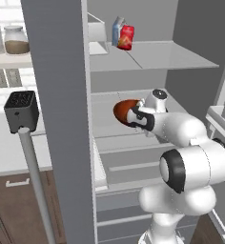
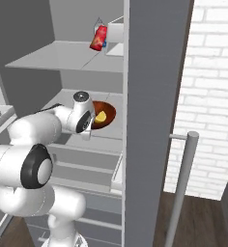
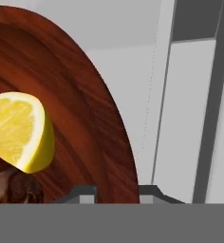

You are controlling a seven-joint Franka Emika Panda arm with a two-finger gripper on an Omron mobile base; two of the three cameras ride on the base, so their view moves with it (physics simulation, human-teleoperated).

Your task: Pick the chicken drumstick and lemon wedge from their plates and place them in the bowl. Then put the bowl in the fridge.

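The dark reddish-brown wooden bowl [image 1: 123, 109] hangs tilted just above the fridge's middle shelf [image 1: 109, 131], inside the open grey fridge [image 2: 154, 72]. My gripper [image 3: 116, 192] is shut on the bowl [image 3: 85, 95] at its near rim, with one finger inside the rim and one outside. The yellow lemon wedge [image 3: 21, 130] lies in the bowl [image 2: 107, 109], and the brown chicken drumstick [image 3: 13, 187] sits just below it at the frame's edge. From the right base the lemon wedge [image 2: 101, 116] shows beside my gripper [image 2: 90, 121]. The plates are out of view.
A red can [image 1: 126, 37] and a blue carton [image 1: 117, 29] stand on the upper shelf [image 2: 67, 60]. The fridge's side wall [image 1: 62, 95] and a long door handle [image 2: 181, 188] flank the opening. Drawers [image 1: 128, 167] lie below. A black appliance [image 1: 21, 110] sits on the counter at left.
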